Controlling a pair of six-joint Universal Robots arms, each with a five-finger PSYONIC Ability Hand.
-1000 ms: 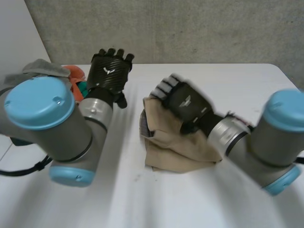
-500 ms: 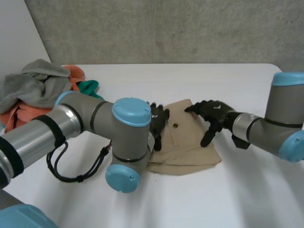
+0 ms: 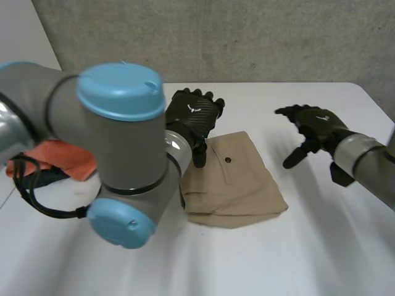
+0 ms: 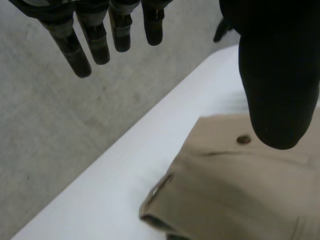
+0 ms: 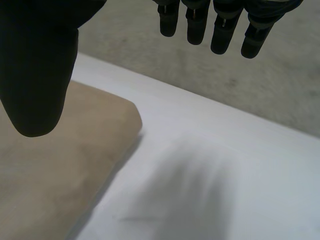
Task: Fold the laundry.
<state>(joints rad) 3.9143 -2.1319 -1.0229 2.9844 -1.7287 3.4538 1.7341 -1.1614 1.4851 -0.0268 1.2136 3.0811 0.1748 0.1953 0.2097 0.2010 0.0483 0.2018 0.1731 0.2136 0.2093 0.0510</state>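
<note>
While left robot hand (image 3: 192, 116) overhangs garment (image 3: 237, 180) edge | right robot hand (image 3: 315, 126) apart

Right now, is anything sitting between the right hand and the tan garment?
Nothing visible. The open right hand hangs beside the folded garment, off its right edge, with only bare table between them. The left hand, also open, is at the garment's far left corner, out of that path.

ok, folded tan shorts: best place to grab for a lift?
Probably the shorts' edge on the robot's right, pinched by the right hand coming from the bare table side. It looks like a closed fold, so layers should lift together; the near edge shows loose layers.
</note>
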